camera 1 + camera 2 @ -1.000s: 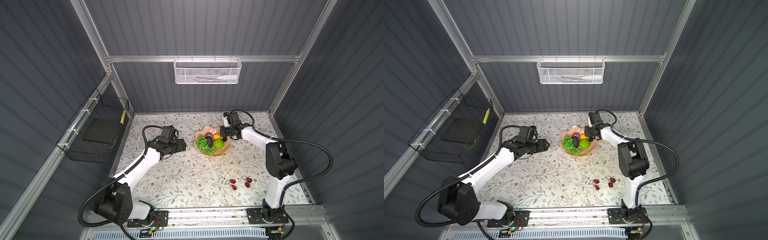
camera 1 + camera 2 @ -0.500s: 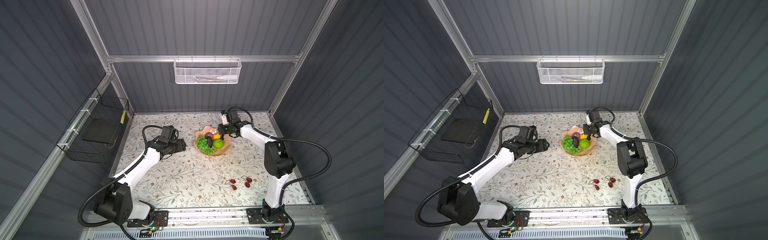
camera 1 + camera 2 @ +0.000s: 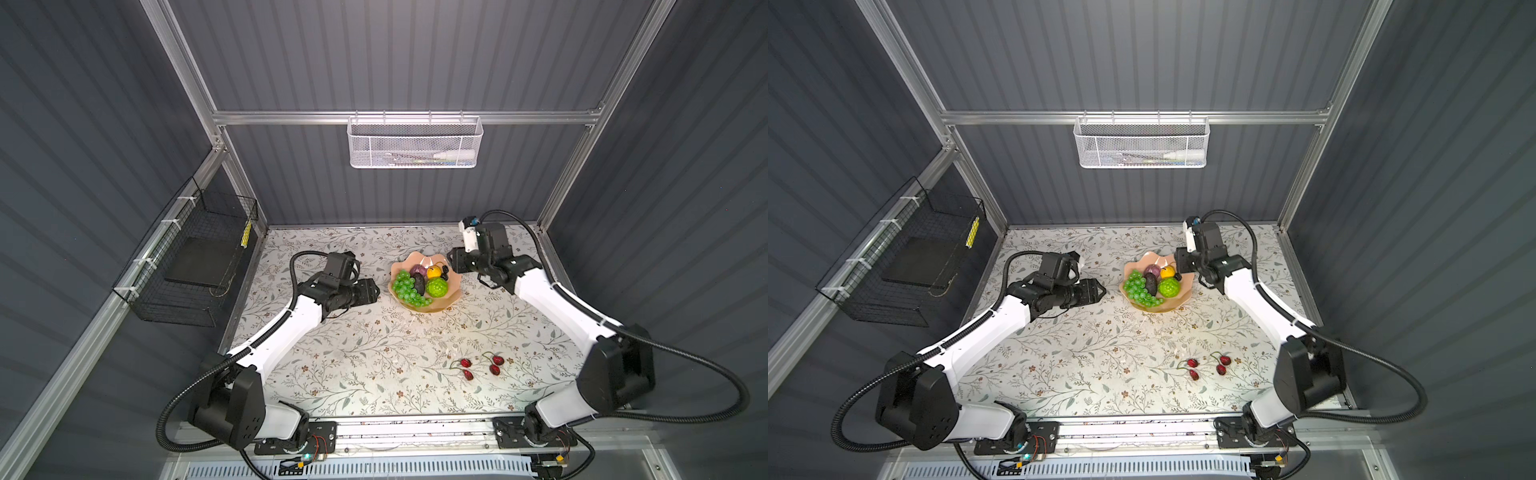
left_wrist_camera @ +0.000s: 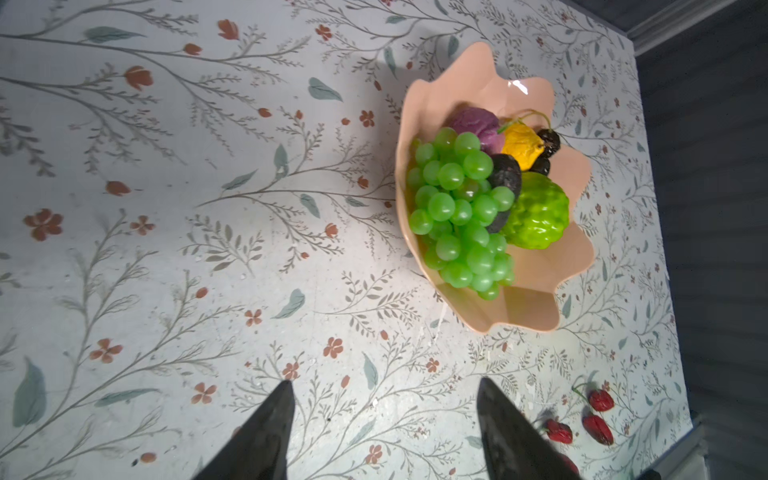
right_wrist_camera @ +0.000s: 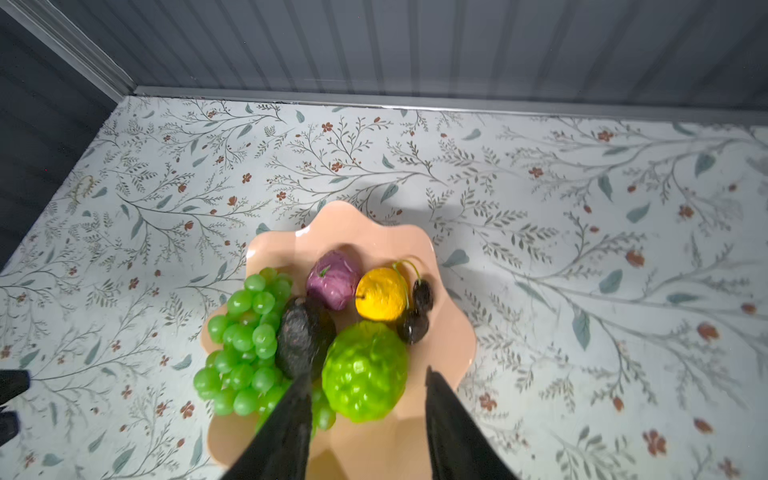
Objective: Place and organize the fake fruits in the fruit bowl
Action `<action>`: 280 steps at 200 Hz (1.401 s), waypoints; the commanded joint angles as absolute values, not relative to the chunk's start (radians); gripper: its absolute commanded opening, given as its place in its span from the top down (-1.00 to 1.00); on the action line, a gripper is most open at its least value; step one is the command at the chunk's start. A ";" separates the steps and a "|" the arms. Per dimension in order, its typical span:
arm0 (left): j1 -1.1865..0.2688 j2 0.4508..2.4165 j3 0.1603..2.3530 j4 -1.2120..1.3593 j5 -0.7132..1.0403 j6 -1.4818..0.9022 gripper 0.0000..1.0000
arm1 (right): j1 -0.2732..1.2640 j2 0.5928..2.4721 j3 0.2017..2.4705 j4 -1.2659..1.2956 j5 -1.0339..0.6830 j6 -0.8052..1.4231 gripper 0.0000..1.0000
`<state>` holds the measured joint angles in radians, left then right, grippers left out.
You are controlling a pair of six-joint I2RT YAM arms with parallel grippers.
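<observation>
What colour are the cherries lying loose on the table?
The loose cherries are red, on thin stems; they show clearest in a top view.

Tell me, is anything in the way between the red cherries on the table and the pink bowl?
No. Only bare flowery table lies between the red cherries and the bowl; nothing visible blocks the way.

No text, number or brand can be read anywhere. A yellow strip [image 3: 247, 237] on the black wire basket [image 3: 174, 307] may carry printing, but it is too small to make out; the white tube [image 3: 455, 155] in the white mesh basket [image 3: 374, 143], well apart from the wire basket, shows no legible label
</observation>
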<state>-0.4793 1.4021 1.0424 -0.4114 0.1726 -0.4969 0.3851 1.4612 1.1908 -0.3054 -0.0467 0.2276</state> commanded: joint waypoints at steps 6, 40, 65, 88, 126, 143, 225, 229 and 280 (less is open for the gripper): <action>-0.563 1.435 1.074 -0.431 0.249 -0.409 -0.41 | 0.389 1.340 1.031 -0.383 -0.048 0.338 0.05; -0.653 1.437 1.059 -0.445 0.300 -0.377 -0.42 | 0.389 1.172 0.875 -0.529 -0.032 0.453 0.04; -0.697 1.420 1.019 -0.386 0.360 -0.403 -0.45 | 0.390 1.020 0.759 -0.587 0.038 0.573 -0.10; -0.746 1.431 0.989 -0.325 0.377 -0.430 -0.46 | 0.383 0.962 0.697 -0.647 0.053 0.662 -0.15; -0.775 1.460 0.944 -0.222 0.365 -0.456 -0.46 | 0.373 1.024 0.694 -0.738 0.041 0.651 -0.19; -0.775 1.462 0.929 -0.190 0.355 -0.457 -0.46 | 0.373 1.066 0.677 -0.733 0.018 0.659 -0.20; -0.773 1.418 0.884 -0.174 0.268 -0.441 -0.47 | 0.375 1.195 0.641 -0.706 -0.087 0.675 -0.12; -0.773 1.417 0.883 -0.174 0.264 -0.440 -0.47 | 0.376 1.194 0.636 -0.706 -0.090 0.676 -0.12; -0.773 1.411 0.879 -0.173 0.251 -0.442 -0.48 | 0.376 1.216 0.607 -0.677 -0.099 0.680 -0.08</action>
